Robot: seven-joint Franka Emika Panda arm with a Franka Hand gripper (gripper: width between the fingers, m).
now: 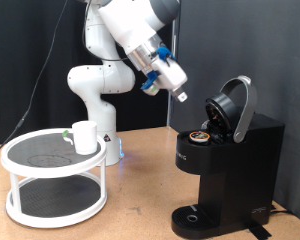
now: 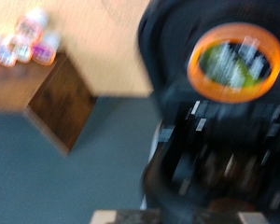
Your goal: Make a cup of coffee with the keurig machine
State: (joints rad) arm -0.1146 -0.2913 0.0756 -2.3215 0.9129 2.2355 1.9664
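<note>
Black curtain backs your wooden tabletop [image 1: 140,170], where the gripper [image 1: 182,97], jaws unreadable, hovers above the lid-up keurig machine [image 1: 230,170], while the cup [image 1: 85,137], probably light and rigid, sits mid-left on the white stand [image 1: 55,185].

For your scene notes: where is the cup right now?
In the exterior view's left, the cup stands on the white stand's top tier, far from the machine.

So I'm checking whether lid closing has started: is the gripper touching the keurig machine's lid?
Apart. The exterior view shows dark background between the gripper and the raised lid of the keurig machine.
</note>
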